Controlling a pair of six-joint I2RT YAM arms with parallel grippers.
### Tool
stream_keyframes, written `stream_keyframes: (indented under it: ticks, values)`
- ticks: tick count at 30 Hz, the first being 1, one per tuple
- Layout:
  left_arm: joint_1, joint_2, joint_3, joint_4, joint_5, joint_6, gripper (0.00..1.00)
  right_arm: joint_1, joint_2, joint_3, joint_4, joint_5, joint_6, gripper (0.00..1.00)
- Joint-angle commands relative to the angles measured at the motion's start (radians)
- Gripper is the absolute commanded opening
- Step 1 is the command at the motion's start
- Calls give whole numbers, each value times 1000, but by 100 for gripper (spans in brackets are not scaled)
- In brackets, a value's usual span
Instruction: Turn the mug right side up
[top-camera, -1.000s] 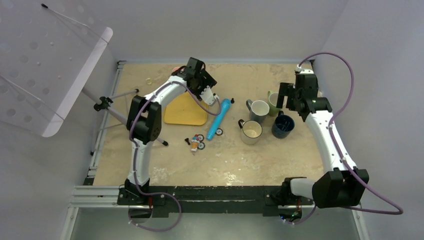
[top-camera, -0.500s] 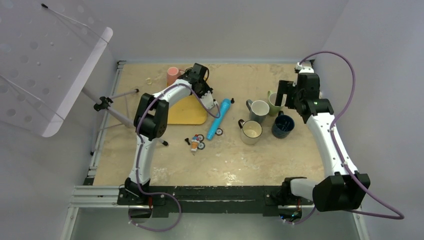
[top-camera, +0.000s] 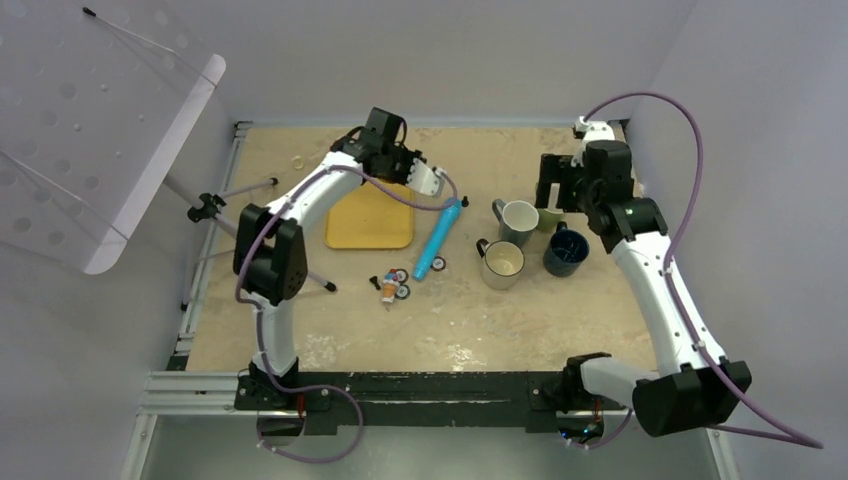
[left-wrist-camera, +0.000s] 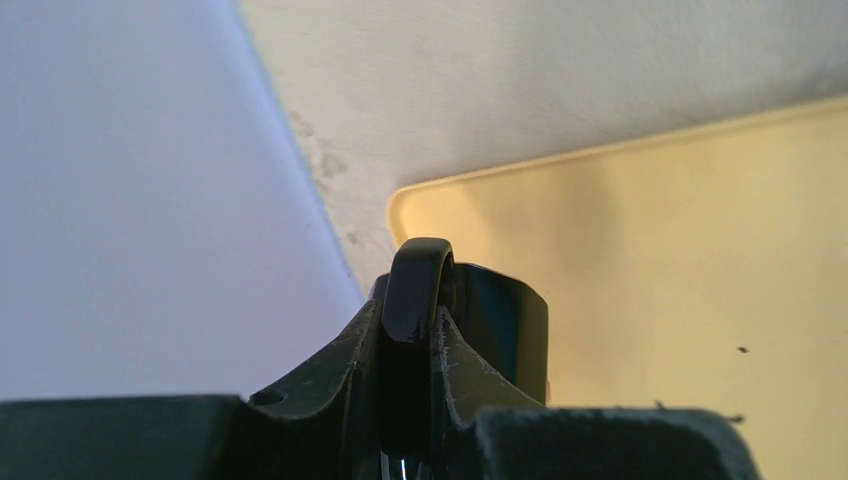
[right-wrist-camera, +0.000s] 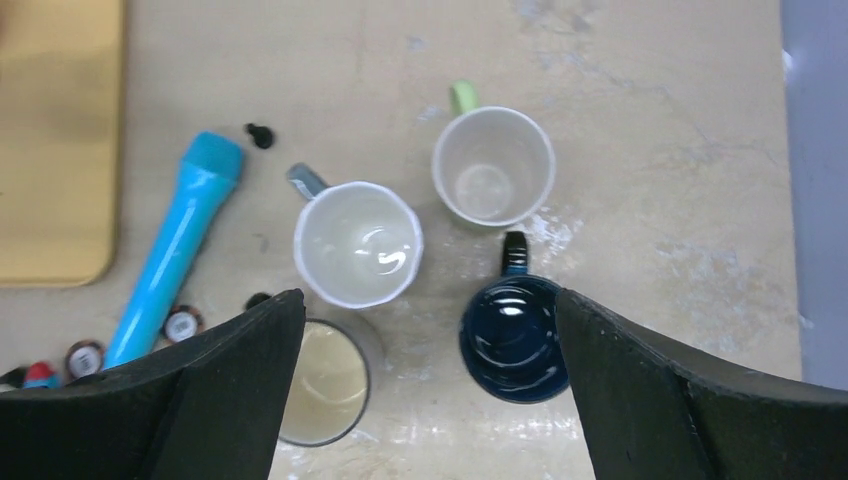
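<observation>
Left arm (top-camera: 320, 185) is lifting up over the yellow board (top-camera: 370, 218).
Left fingers (left-wrist-camera: 345, 355) are clamping the black mug (left-wrist-camera: 500, 320) by its handle (left-wrist-camera: 415, 280), body just ahead; right fingers (right-wrist-camera: 230, 380) are hanging wide, empty.

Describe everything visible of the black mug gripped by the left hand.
The glossy black mug shows only in the left wrist view. Its smooth, ceramic-looking loop handle is pinched in the shut left hand; the dark cylindrical body sits just behind. It is above a corner of the flat yellow board. Which way its opening faces, and whether it touches the board, cannot be told.
</observation>
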Motion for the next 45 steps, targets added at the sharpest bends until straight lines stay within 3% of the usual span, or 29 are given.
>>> stream_keyframes:
  ticks: [1, 3, 7, 11, 16, 21, 23, 24, 25, 26, 27, 28, 29, 30, 31, 34, 38, 41, 45]
  values:
    - [-2, -254, 147, -35, 155, -520, 0, 98, -84, 57, 63, -112, 11, 98]
    - [8, -322, 145, -60, 206, -685, 0, 137, -110, 41, 137, -219, 37, 98]
    - [62, -429, 159, -96, 362, -1079, 0, 243, -159, -70, 473, -517, 137, 98]
    - [106, -508, 147, -109, 528, -1352, 0, 380, -97, -103, 765, -666, 199, 98]
    - [109, -598, 104, -81, 670, -1498, 0, 449, 35, -73, 969, -796, 315, 98]
    - [109, -609, 119, -83, 747, -1559, 0, 517, 148, 2, 1002, -819, 338, 96]
    - [110, -607, 112, -71, 769, -1577, 0, 524, 171, 13, 1040, -844, 360, 86]
    - [109, -604, 104, -61, 798, -1586, 0, 528, 181, 14, 1071, -857, 371, 66]
    - [109, -601, 100, -59, 809, -1587, 0, 531, 190, 18, 1080, -862, 376, 30]
    - [109, -598, 94, -50, 844, -1587, 0, 532, 195, 23, 1068, -854, 374, 3]
    - [109, -594, 93, -54, 860, -1584, 1, 532, 194, 26, 1041, -833, 357, 0]
    - [109, -591, 99, -73, 842, -1565, 27, 532, 182, 32, 982, -797, 328, 0]
    - [111, -590, 102, -89, 808, -1553, 64, 532, 168, 42, 898, -737, 284, 0]
    - [118, -593, 107, -105, 759, -1537, 94, 532, 153, 53, 805, -664, 237, 0]
    - [125, -596, 111, -120, 705, -1519, 99, 532, 137, 65, 703, -578, 199, 0]
    - [150, -611, 116, -153, 490, -1442, 100, 533, 110, 112, 399, -309, 101, 0]
    - [171, -608, 103, -167, 176, -1297, 100, 583, 148, 188, 51, -182, 4, 0]
    - [200, -587, 71, -186, 125, -1162, 100, 640, 215, 230, -181, -166, 13, 0]
    - [225, -525, 42, -219, 62, -1069, 100, 717, 294, 201, -361, -26, 102, 0]
